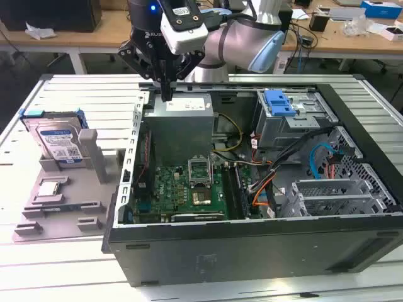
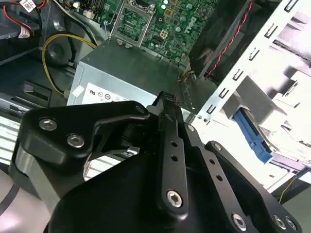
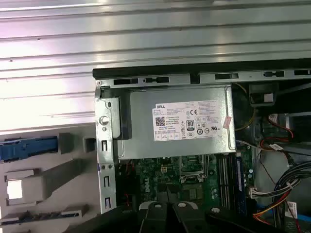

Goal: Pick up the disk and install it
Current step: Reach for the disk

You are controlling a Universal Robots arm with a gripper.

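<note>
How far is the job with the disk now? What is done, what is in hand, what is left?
Done: nothing visible yet; the disk stands upright in the gray holder at the exterior view's left, outside the computer case. In hand: the gripper, shut and empty, hangs over the power supply at the case's edge, apart from the disk. Left: the disk is neither picked up nor installed.

disk (image 1: 58,139) in stand (image 1: 70,184), case (image 1: 252,246) beside — gripper (image 1: 165,93) over case
</note>
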